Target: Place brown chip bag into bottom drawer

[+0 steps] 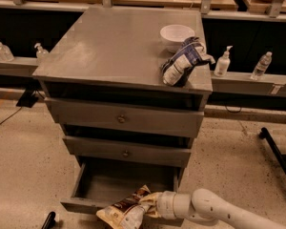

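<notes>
Two small pump bottles (pixel 2 50) stood on the ledge at far left, behind a grey cabinet (pixel 109 42) that filled the middle of the scene. A dark cable (pixel 9 120) trailed across the speckled floor below them, and a black object (pixel 48 220) lay at the near edge of the floor.

Of the cabinet's three drawers, the upper drawer (pixel 86 112) and the middle drawer (pixel 95 148) sat nearly closed, each with a round knob. The bottom drawer (pixel 80 181) was pulled out toward the near side, its plain grey inside exposed.

The brown chip bag (pixel 124 213) lay draped across the front wall of the bottom drawer, right of that wall's centre. Its left end hung out over the floor side and its right end tilted up over the drawer's opening, so it was not fully inside.

The gripper (pixel 150 202) was low at the drawer's front right corner, clamped on the bag's brown and white right end. The white arm (pixel 214 209) behind it reached in from the near right.

On the cabinet top, toward the far right corner, a white bowl (pixel 176 33) stood upright. Just near of it, a dark blue and white bag (pixel 183 62) lay at the right edge, touching or almost touching the bowl.

Beyond the cabinet, on the right-hand ledge, stood a white pump bottle (pixel 222 62) and a clear bottle (pixel 260 67). A black frame leg (pixel 276 151) crossed the floor at far right.
</notes>
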`<state>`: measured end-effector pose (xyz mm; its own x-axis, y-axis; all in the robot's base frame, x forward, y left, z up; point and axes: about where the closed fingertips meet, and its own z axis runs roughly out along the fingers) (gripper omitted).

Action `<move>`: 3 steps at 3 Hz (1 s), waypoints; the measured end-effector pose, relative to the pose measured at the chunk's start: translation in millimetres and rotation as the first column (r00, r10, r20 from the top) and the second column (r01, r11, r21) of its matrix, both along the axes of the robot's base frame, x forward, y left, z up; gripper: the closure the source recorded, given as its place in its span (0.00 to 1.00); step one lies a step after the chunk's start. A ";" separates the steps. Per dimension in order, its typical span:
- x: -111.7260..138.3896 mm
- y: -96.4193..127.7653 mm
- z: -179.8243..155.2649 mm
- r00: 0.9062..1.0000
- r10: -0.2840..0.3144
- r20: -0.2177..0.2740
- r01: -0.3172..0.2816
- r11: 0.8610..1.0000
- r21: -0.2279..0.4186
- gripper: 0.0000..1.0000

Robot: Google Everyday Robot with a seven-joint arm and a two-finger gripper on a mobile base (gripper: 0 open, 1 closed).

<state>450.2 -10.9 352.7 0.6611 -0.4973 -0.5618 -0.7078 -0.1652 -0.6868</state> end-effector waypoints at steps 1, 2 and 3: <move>13.9 -7.8 -2.1 0.998 -0.063 0.028 0.064 0.998 -0.019 1.00; 42.3 -22.9 -2.1 0.989 -0.136 0.059 0.139 0.988 -0.060 1.00; 72.6 -42.1 -16.0 0.981 -0.190 0.050 0.194 0.978 -0.079 1.00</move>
